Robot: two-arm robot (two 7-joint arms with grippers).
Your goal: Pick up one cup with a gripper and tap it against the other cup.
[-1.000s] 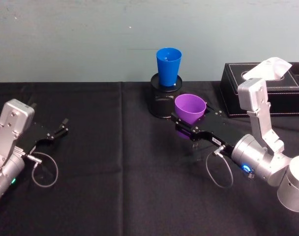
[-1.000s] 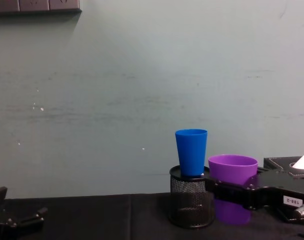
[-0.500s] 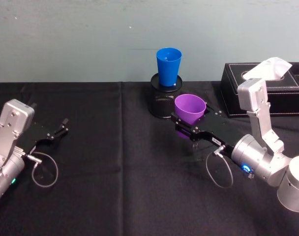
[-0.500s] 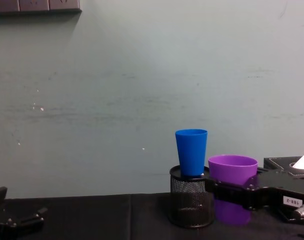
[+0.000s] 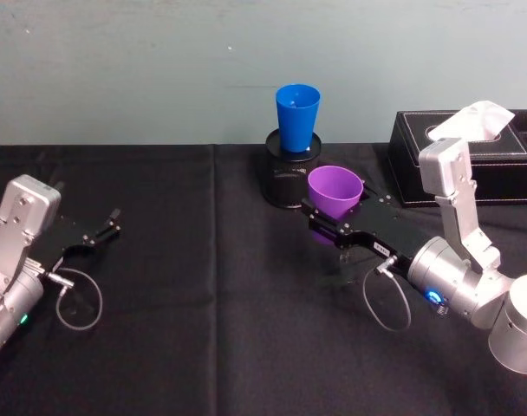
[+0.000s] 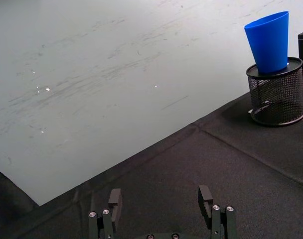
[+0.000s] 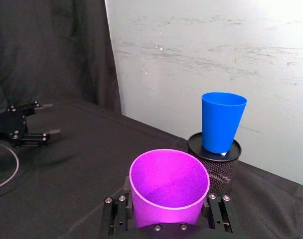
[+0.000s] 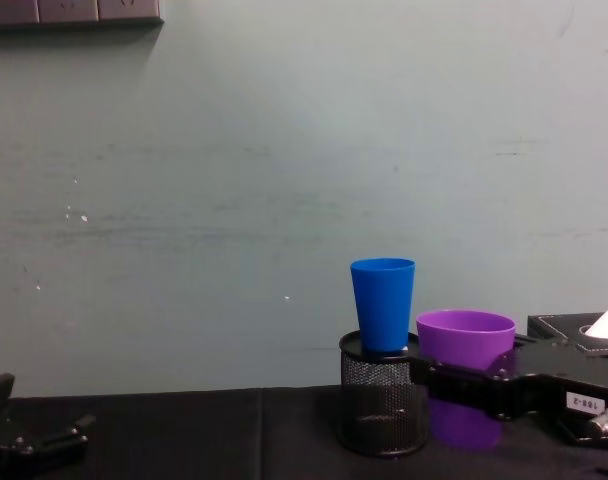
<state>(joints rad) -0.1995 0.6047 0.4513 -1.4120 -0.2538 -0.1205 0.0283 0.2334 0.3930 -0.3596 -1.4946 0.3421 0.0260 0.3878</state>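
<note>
The purple cup (image 5: 335,191) sits upright between the right gripper (image 5: 337,206)'s fingers (image 7: 219,213), which close on its lower wall from both sides, so the open mouth rises above them. The right wrist view shows one finger on each side of the cup (image 7: 169,186), pressed against it.

The cup is just to the right of the mesh holder (image 5: 285,182), near the back of the table (image 5: 203,329). The blue cup (image 5: 297,115) stands on the holder's flat top, its whole height clear above the rim.

From the chest, the purple cup (image 8: 465,340) has its rim about level with the blue cup (image 8: 382,303)'s foot, with a thin gap between the two. The near finger crosses in front of the holder (image 8: 382,410)'s rim, and whether it touches the mesh cannot be told. The holder stands beside the purple cup and under the blue one.

A black tissue box (image 5: 471,165) lies behind the right arm.

The left gripper (image 5: 103,230) rests low at the table's left side, well apart from both cups, its fingers (image 6: 115,199) spread with nothing between them.
</note>
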